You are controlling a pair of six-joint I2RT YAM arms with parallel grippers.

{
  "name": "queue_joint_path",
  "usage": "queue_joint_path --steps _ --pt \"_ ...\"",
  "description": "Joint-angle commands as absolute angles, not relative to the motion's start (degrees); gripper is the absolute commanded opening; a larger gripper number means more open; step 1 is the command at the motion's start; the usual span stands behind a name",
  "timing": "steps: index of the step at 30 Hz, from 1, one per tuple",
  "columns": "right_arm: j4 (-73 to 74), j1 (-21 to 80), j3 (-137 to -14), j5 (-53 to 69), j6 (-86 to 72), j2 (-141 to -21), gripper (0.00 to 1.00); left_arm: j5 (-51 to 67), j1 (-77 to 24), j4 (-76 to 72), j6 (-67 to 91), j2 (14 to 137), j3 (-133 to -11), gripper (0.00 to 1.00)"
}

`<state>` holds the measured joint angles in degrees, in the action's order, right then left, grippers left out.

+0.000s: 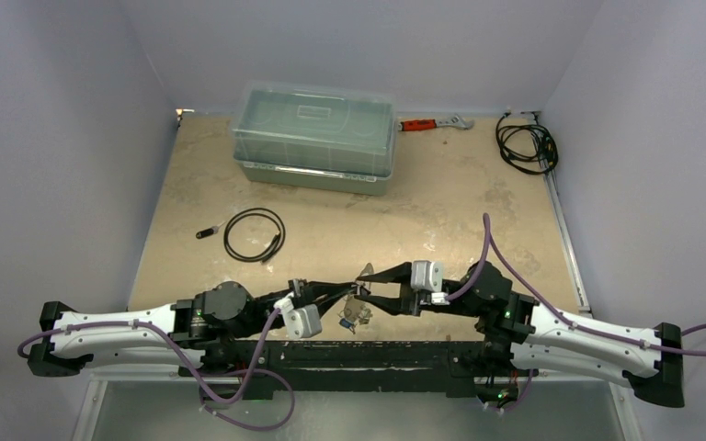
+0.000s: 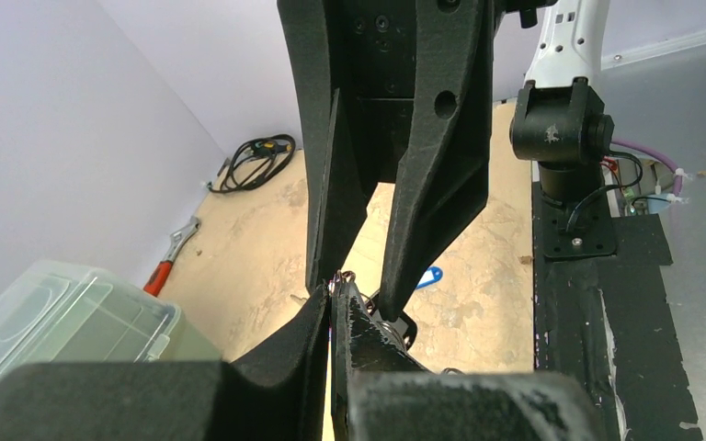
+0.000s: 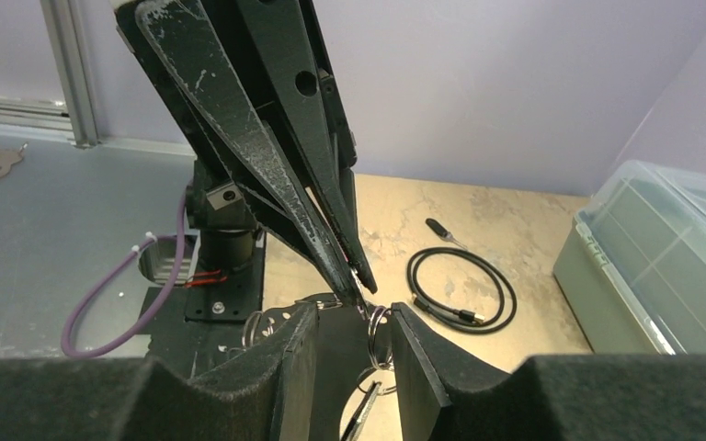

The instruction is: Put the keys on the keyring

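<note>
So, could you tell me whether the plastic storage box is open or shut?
Shut: the storage box has its clear lid seated flat on the green base.

silver keys point(image 1: 357, 316) and grey keyring point(image 3: 274, 322) held up between two grippers

I am working in a robotics lab test cell: bare pale walls point(image 1: 55, 138) box in a scuffed beige table point(image 1: 441, 202), and the left arm point(image 1: 119, 333) and right arm point(image 1: 588, 335) are bolted to a black mounting plate point(image 1: 368, 358). An aluminium rail point(image 3: 69, 73), a coiled cable point(image 1: 526, 145), an orange-handled wrench point(image 1: 434, 123) and a clear plastic bin point(image 1: 314, 138) complete the bench.
</note>
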<state>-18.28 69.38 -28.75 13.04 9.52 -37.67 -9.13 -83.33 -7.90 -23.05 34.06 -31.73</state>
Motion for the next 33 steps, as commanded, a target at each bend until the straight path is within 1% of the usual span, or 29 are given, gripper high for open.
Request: queue_joint_path --steps 1,4,8,15,17,25,26,29,30,31,32,33 --pt "-19.0 69.61 -31.44 13.61 10.6 -38.69 0.37 -8.01 -83.24 -11.36 -22.06 33.49 -34.16 0.0" --pt "-19.95 69.61 -31.21 13.13 10.63 -39.01 0.31 -7.83 -83.22 -11.59 -21.98 33.4 -34.06 0.0" --pt "-20.92 69.61 -30.94 12.53 10.59 -39.64 0.17 -7.65 -83.23 -11.74 -21.94 33.4 -33.86 0.0" --pt "-21.51 69.61 -30.89 12.73 10.88 -39.23 0.05 -7.73 -83.27 -12.01 -21.78 33.13 -33.62 0.0" --pt "-21.53 69.61 -30.85 12.75 11.05 -39.05 0.0 -7.65 -83.23 -11.98 -21.6 32.98 -33.62 0.0" --pt "-16.98 69.57 -33.5 7.06 12.32 -36.98 0.0 -6.91 -83.23 -12.16 -20.72 32.43 -32.92 0.0" --pt "-16.77 69.6 -33.57 6.46 12.57 -36.7 0.0 -7.3 -83.23 -12.17 -20.15 32.35 -32.98 0.01" --pt "-16.59 69.57 -33.54 4.23 12.68 -36.52 0.0 -8.16 -83.23 -12.19 -18.53 31.73 -32.85 0.34" --pt "-16.75 69.6 -33.37 3.52 12.61 -36.5 0.0 -8.22 -83.23 -12.25 -18.39 31.4 -32.68 0.41" --pt "-16.9 69.61 -33.25 2.77 12.57 -36.41 0.0 -8.53 -83.23 -12.42 -18.12 31.12 -32.47 0.61" --pt "-17.04 69.61 -33.12 2.09 12.69 -36.32 0.0 -8.87 -83.23 -12.47 -17.91 30.78 -32.22 0.68" --pt "-17.06 69.61 -33.02 1.46 12.92 -36.3 0.0 -9.14 -83.23 -12.52 -17.82 30.58 -32.03 0.71"
